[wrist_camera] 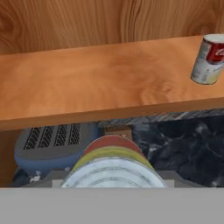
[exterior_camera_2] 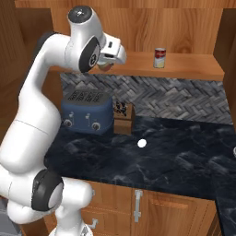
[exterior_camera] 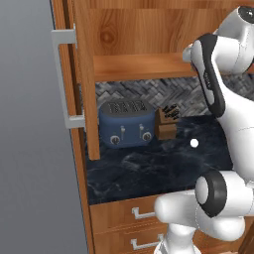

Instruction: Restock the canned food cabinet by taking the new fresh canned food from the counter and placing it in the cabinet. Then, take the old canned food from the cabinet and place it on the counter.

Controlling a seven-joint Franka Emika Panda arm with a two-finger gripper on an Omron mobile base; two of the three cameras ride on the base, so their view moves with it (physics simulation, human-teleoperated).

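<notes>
The pincer (wrist_camera: pixel 113 181) gripped the new can (wrist_camera: pixel 113 164) close under the camera, its pale top and yellow-green label with red band rising at the hand view's bottom edge. It was held just before the shelf's (wrist_camera: pixel 87 83) front edge, at shelf height, apparently ready to be set down inside the cabinet (exterior_camera_2: pixel 138 23). Below lay the table (exterior_camera_2: pixel 161 152) with a blue toaster (exterior_camera_2: pixel 87 113) at its back edge. Farther along, the old can (exterior_camera_2: pixel 159 58) stood upright toward the shelf's right end, awaiting removal.

Yellow-green can (wrist_camera: pixel 112 164) claw-held; red-and-white can (exterior_camera_2: pixel 159 58) upright on shelf.
</notes>
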